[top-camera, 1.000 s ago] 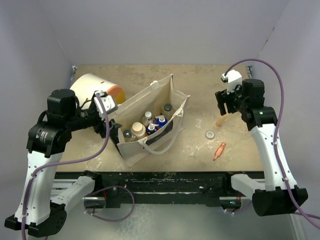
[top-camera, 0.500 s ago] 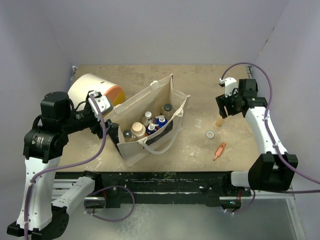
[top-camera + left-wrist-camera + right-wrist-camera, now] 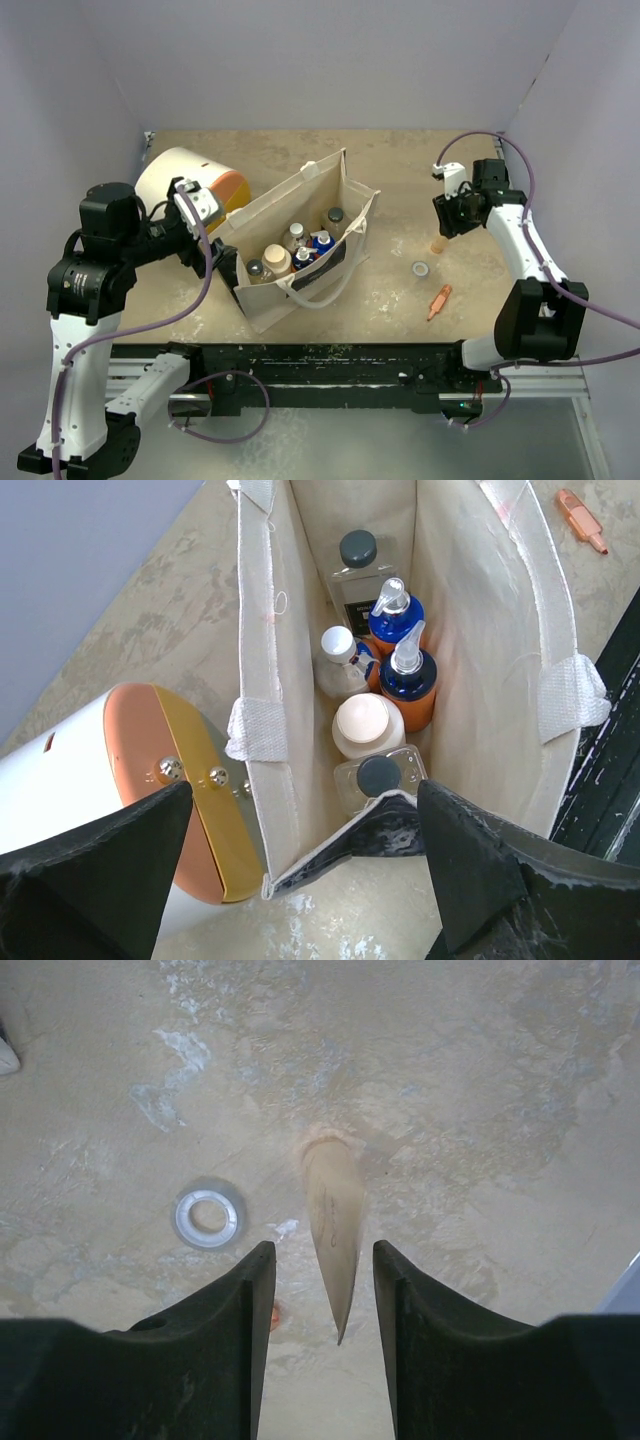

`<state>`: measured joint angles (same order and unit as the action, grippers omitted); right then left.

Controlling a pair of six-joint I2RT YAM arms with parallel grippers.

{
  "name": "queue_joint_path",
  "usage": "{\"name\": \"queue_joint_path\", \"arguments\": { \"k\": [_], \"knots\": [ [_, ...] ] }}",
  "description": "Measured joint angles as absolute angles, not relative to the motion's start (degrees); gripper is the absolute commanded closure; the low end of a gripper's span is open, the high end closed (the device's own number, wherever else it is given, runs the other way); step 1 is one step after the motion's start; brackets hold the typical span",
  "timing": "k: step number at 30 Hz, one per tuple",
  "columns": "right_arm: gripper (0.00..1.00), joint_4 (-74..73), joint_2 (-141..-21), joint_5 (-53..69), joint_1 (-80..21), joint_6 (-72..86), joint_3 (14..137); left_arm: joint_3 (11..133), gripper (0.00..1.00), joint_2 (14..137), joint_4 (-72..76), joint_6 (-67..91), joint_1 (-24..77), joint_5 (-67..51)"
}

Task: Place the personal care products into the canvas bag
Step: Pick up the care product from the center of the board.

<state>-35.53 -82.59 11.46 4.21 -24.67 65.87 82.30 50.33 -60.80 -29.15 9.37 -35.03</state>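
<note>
The right hand (image 3: 322, 1252) has dropped over the beige tapered bottle (image 3: 333, 1205); its fingers, drawing in, straddle it with gaps either side (no grip yet). The bottle stands on the tabletop (image 3: 480, 1080), right of centre in the overhead view, well apart from the canvas bag (image 3: 255, 630). The left hand (image 3: 305, 798), spread wide, has eased back from the bag's end, so the pick looks imminent
</note>
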Motion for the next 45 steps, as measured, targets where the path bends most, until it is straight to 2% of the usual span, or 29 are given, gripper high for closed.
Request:
{"name": "queue_joint_path", "arguments": {
  "k": [8,20,29,38,45],
  "knots": [
    [0.76,-35.4,-85.3,11.8,4.2,-25.7,65.9,82.3,0.01,50.4,-60.8,-29.0,8.4,-34.3],
    [1.0,-38.5,-85.4,11.8,4.2,-26.8,68.8,82.3,0.01,50.4,-60.3,-27.0,7.8,-32.9],
    [1.0,-42.7,-78.4,14.3,4.3,-27.0,75.1,81.8,0.02,50.0,-60.5,-27.8,7.8,-32.8],
    [1.0,-48.5,-71.4,23.6,3.6,-26.3,90.1,83.5,0.05,52.6,-66.0,-32.8,7.7,-33.2],
    [1.0,-49.6,-69.7,30.3,-3.3,-23.8,99.4,84.2,0.06,54.4,-71.4,-39.1,7.6,-32.9]
  ]
}}
